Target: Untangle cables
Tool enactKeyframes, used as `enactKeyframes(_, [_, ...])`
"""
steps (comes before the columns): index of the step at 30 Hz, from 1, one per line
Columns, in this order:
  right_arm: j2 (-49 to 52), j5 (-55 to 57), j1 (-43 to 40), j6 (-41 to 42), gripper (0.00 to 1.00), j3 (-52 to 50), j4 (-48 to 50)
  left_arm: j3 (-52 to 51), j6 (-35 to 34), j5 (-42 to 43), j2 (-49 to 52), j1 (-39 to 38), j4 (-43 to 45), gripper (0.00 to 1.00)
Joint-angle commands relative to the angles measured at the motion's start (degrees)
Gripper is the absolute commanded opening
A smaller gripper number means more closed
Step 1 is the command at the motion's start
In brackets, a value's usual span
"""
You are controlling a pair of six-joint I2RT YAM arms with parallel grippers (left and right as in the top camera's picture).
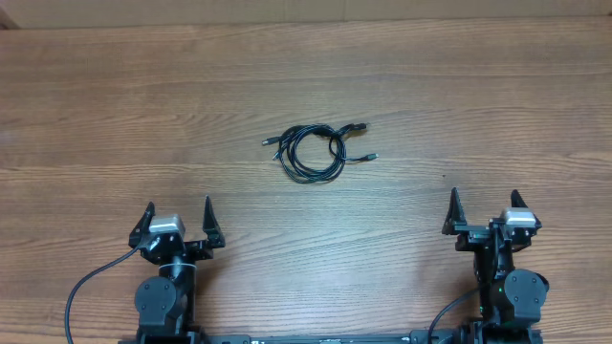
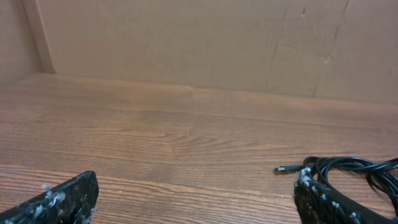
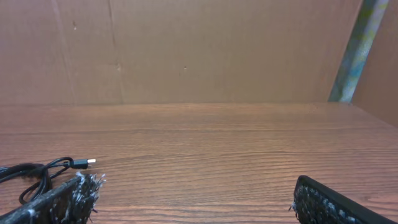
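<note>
The cables (image 1: 317,151) lie bunched mid-tabletop (image 1: 115,105), stretched crosswise, ahead of and between both arms. They look slightly nearer the left end effector (image 1: 179,204) than the right end effector (image 1: 485,195) — both gape wide apart, empty.

No writing, label, brand mark, number or sign can be read anywhere: not on the wooden table (image 1: 306,76), the cardboard wall (image 2: 186,43) behind it, or the cables (image 1: 314,151).

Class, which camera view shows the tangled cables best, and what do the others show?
Overhead: the cables appear whole, coiled in mid-frame, plug ends visible. Left wrist catches only part, lower right; right wrist, a loop and one plug, lower left.
</note>
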Motion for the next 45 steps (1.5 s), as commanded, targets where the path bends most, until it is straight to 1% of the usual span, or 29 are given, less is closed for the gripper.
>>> enactKeyframes(1, [-0.5,-0.1,0.0,-0.3,1.0,-0.6,0.3,-0.2,-0.3,-1.1,-0.5,0.3,0.1,1.0])
enactKeyframes(24, [-0.5,-0.3,0.0,-0.2,1.0,-0.6,0.3,-0.2,-0.3,-1.1,-0.5,0.3,0.1,1.0])
enactKeyframes(25, [-0.5,-1.4,0.0,1.6,1.0,-0.6,0.3,-0.2,-0.3,-1.2,-0.5,0.3,0.1,1.0])
enactKeyframes(28, [-0.5,-7.9,0.0,14.4,1.0,-0.6,1.1,-0.2,-0.3,-1.1,-0.5,0.3,0.1,1.0])
enactKeyframes(31, [-0.5,-9.9,0.0,22.1,1.0,-0.6,1.2,-0.2,-0.3,0.0,-0.5,0.2,0.1,1.0])
enactKeyframes(35, [-0.5,-10.4,0.0,23.3,1.0,-0.6,2.2,-0.2,-0.3,1.4,-0.5,0.2,-0.1,1.0])
enactKeyframes(38, [-0.5,-14.3,0.0,24.5,1.0,-0.6,3.3,-0.2,-0.6,1.8,-0.5,0.2,-0.2,1.0])
enactKeyframes(39, [-0.5,-15.5,0.0,24.5,1.0,-0.6,3.0,-0.2,-1.5,3.3,-0.5,0.2,-0.4,1.0])
enactKeyframes(41, [-0.5,-17.4,0.0,24.5,1.0,-0.5,1.9,-0.1,-1.4,7.7,-0.5,0.2,-0.4,0.99])
enactKeyframes(43, [-0.3,-20.3,0.0,24.5,1.0,0.5,-0.1,0.4,-1.4,8.1,-0.4,0.2,-1.8,1.0])
enactKeyframes(45, [0.3,-20.3,0.0,24.5,1.0,3.3,-4.6,1.9,-1.4,7.6,0.3,0.2,-4.5,1.0])
